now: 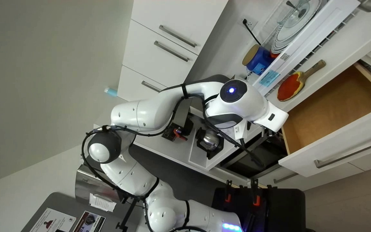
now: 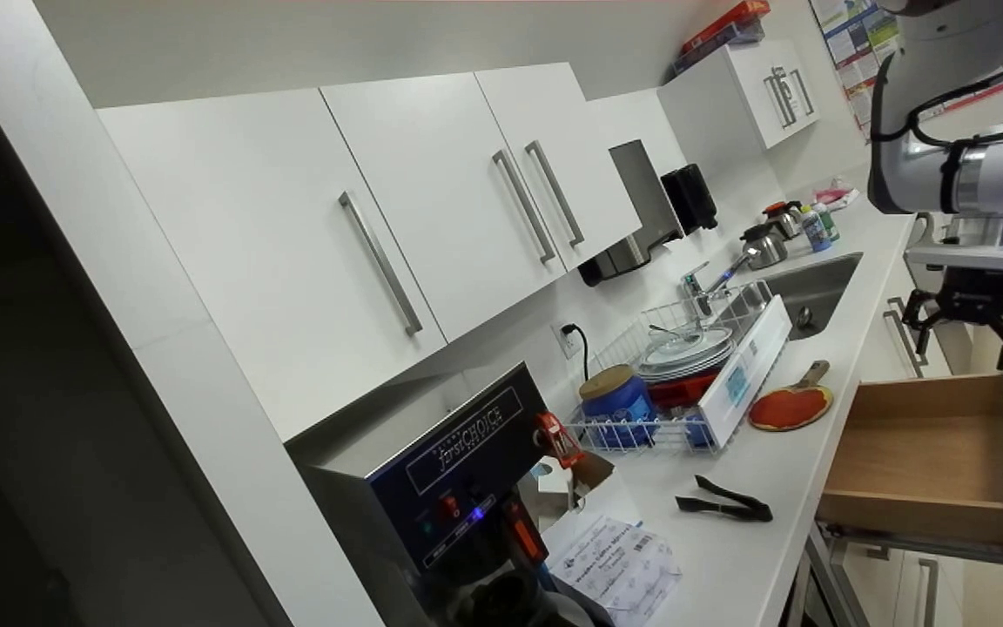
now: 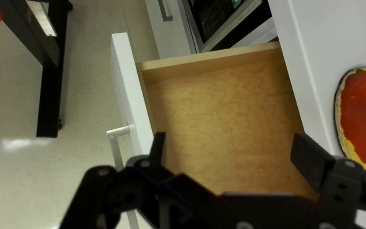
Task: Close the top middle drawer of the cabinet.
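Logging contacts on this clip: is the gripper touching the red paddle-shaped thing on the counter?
Apart. In an exterior view, the gripper hangs by the open drawer, with a strip of counter visible between it and the red paddle-shaped thing.

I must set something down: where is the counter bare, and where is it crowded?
Free: the counter between the black tongs and red paddle, and between the printed packet and front edge. Crowded: the dish rack, with plates and a blue jar. The open drawer looks bare, but the end effector hangs over it.
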Robot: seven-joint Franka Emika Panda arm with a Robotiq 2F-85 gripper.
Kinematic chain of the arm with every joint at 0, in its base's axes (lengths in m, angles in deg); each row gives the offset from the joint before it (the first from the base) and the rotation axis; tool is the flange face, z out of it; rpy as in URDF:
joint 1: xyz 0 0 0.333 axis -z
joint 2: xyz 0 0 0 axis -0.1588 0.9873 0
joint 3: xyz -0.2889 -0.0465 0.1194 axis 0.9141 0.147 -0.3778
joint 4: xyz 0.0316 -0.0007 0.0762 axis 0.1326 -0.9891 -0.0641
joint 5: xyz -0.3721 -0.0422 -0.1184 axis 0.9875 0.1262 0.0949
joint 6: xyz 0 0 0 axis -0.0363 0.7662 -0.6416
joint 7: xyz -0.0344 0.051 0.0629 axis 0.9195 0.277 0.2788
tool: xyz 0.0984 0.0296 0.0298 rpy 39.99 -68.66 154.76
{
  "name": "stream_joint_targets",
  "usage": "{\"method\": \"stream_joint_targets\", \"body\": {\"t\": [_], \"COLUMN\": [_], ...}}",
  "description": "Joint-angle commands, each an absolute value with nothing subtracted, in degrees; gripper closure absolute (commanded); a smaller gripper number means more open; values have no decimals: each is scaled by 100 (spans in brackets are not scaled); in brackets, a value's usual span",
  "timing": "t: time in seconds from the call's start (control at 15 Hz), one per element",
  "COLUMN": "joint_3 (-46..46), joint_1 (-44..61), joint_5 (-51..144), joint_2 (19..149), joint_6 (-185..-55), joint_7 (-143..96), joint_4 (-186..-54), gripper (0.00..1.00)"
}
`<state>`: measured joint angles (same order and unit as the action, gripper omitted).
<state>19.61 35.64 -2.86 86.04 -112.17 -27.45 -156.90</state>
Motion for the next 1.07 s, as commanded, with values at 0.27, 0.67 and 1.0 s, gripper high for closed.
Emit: {"method": "stream_joint_targets", "body": {"t": [0.27, 0.67, 1.0], "joint_3": [1992, 2037, 1797], "joint_1": [3819, 4652, 5325], "joint_5": [-408, -987, -1688], "joint_2": [8852, 9710, 10630], "joint_6": [-10872, -10277, -9857], "joint_7": [-2371, -2292, -2159], "joint_4": [-15321, -14776, -14208], "gripper": [0, 58, 95]}}
